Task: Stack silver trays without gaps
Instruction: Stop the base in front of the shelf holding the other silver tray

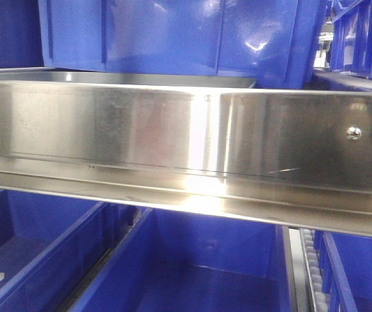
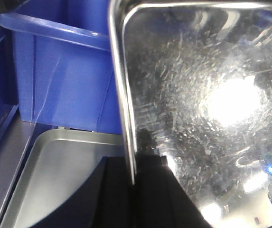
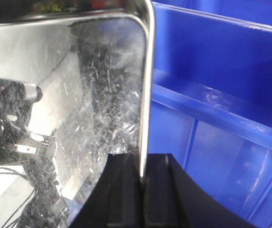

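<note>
Both grippers hold one mirror-shiny silver tray by opposite rims. In the left wrist view my left gripper (image 2: pixel 133 164) is shut on the left rim of the held tray (image 2: pixel 197 95), which is lifted and tilted. A second silver tray (image 2: pixel 64 175) lies flat on the shelf below and to the left of it. In the right wrist view my right gripper (image 3: pixel 143 159) is shut on the right rim of the held tray (image 3: pixel 79 71). In the front view only the rim of a silver tray (image 1: pixel 140 79) shows above the shelf rail; neither gripper is in that view.
A broad steel shelf rail (image 1: pixel 173 130) with a screw (image 1: pixel 353 132) fills the front view. Blue bins stand behind the trays (image 1: pixel 192 32) (image 2: pixel 60 71) and right of the held tray (image 3: pixel 221 95). More blue bins (image 1: pixel 198 273) sit on the level below.
</note>
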### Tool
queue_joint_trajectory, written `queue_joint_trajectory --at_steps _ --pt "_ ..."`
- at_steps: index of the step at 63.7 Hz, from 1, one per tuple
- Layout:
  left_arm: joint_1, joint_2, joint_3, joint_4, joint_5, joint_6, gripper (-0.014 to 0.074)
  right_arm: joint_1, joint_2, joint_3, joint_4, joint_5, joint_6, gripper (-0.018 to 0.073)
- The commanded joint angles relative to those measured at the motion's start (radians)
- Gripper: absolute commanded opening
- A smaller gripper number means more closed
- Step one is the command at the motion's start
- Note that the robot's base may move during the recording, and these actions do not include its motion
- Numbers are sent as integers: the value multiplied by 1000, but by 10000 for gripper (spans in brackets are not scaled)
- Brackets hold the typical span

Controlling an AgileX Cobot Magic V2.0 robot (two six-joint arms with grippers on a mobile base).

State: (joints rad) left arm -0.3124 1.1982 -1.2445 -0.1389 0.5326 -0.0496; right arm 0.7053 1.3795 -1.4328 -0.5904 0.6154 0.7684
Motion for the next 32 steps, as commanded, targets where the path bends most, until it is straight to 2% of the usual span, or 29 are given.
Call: queue_joint_trajectory --at_steps 1,32 --pt "-18 -9 -15 -56 -28 12 -19 16 -6 -8 23 -130 -12 -79" --pt "-18 -9 -15 -56 -28 12 -19 16 -6 -8 23 -130 -12 -79"
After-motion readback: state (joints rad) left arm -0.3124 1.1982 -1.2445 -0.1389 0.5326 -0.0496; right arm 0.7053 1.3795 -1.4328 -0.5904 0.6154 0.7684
